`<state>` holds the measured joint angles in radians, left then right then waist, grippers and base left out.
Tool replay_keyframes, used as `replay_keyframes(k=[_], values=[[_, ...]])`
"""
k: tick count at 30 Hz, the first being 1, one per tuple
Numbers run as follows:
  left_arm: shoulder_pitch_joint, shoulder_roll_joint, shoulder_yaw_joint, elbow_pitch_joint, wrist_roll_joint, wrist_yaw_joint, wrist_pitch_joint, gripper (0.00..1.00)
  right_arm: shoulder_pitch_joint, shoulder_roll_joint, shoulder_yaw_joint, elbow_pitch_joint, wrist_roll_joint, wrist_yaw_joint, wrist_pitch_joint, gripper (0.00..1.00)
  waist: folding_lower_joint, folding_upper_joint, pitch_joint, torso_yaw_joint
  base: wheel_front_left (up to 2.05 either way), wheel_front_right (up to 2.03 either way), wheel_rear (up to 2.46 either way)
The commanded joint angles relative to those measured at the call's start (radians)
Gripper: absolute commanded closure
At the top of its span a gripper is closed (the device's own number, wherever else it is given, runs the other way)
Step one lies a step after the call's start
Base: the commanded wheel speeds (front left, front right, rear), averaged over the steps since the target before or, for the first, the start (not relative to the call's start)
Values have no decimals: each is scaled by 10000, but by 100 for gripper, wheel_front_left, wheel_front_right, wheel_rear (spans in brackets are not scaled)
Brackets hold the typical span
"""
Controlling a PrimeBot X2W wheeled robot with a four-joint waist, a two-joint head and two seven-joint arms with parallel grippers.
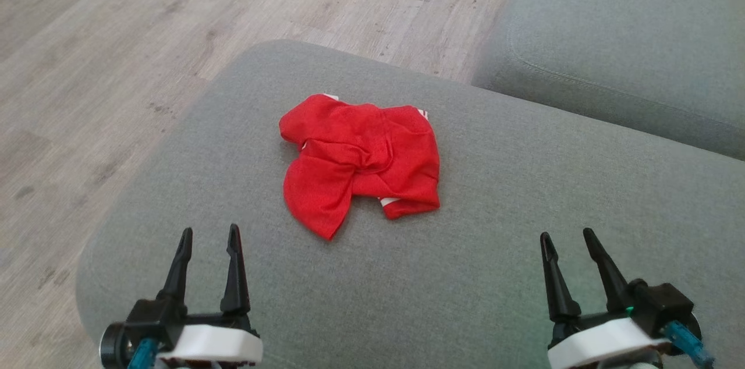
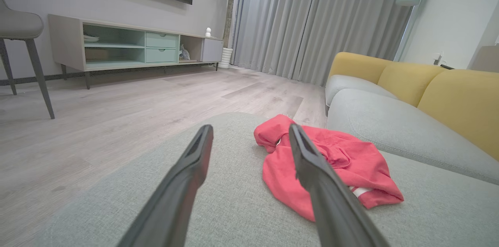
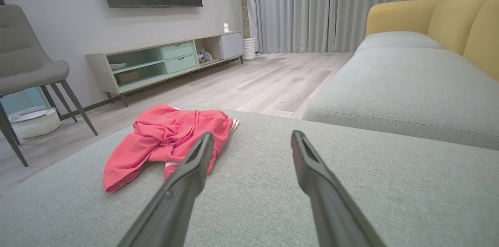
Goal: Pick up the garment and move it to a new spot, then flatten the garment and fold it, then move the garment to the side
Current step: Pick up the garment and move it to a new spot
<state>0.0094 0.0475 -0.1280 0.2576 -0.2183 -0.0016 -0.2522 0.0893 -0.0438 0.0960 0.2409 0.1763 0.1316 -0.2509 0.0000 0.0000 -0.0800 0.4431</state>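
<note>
**Pick-up not yet begun: risks noted**

Position. The left gripper [image 1: 210,230] hangs over the near part of the grey cushion [image 1: 524,229], at 7 o'clock. Its fingers are parted to their widest with nothing between them. The garment [image 1: 361,159] lies at the middle of the cushion, at 1 o'clock from the left gripper and 10 o'clock from the right, well apart from both. The right gripper [image 1: 566,233], at 5 o'clock, is likewise parted and empty.

Risks, as judged.
- The heap is layered and twisted. A pinch on the top ridge would likely take one layer only, and the rest would trail or drop on the lift.
- Too deep a pinch could catch the cushion cover, both being soft cloth.
- The cushion's 9 o'clock edge gives onto wooden floor [image 1: 116,37]. A carry that way could let a hanging flap slide off.

Condition of the garment. It is red, thin and crumpled, with a knot-like gather at its centre. A pointed flap runs out toward 7 o'clock. White striped trim shows at the 5 o'clock and 12 o'clock edges. No neck or hem can be made out, so its kind cannot be told.
</note>
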Motion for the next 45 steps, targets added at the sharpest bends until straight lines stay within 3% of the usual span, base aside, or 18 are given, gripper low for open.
replay_keyframes(k=[1,8,13,19,25,31,37,38,39,40,41,45], values=[[-336,28,365,-267,103,-70,-95,0,-391,-64,262,-262,73,-9,-108,0,0,0,17,27,0,0,0],[-562,30,420,-83,284,-334,-95,0,-461,-64,302,-161,54,-9,-108,0,0,0,258,-259,0,0,0],[-1494,84,37,937,334,-778,-9,0,-619,-64,203,-227,-152,-9,-108,0,0,0,804,-708,0,0,0],[-3237,270,-1122,2594,405,-1188,1681,0,-975,-64,93,-353,-516,-9,-108,0,0,0,1665,-1267,0,0,0],[-4349,537,-1648,4122,362,-1255,2991,0,-1246,-64,-48,-442,-609,-9,-109,0,0,0,2172,-1704,0,0,0],[-4911,677,-1641,5232,390,-996,3226,0,-1408,-64,-93,-490,-615,-9,-109,0,0,0,2414,-1984,0,0,0],[-5211,591,-1914,6204,233,-1119,3481,0,-1484,-64,-113,-436,-613,-9,-109,0,0,0,2410,-2087,0,0,0],[-5237,588,-1935,6293,199,-1133,3477,23,-1493,-64,-116,-415,-610,-9,-109,0,0,0,2371,-2096,0,0,0],[-5257,584,-1947,6348,159,-1146,3423,58,-1495,-64,-121,-396,-604,-9,-109,0,0,0,2334,-2102,0,0,0],[-5257,584,-1947,6348,159,-1146,3423,58,-1495,-64,-121,-396,-604,-9,-109,0,0,0,2334,-2102,0,0,0],[-5272,581,-1960,6373,123,-1158,3330,100,-1492,-64,-127,-374,-594,-9,-109,0,0,0,2279,-2104,0,0,0],[-5345,612,-2007,6181,-28,-1210,2587,100,-1445,-64,-141,-273,-554,-9,-109,0,0,0,2019,-2109,0,0,0]])
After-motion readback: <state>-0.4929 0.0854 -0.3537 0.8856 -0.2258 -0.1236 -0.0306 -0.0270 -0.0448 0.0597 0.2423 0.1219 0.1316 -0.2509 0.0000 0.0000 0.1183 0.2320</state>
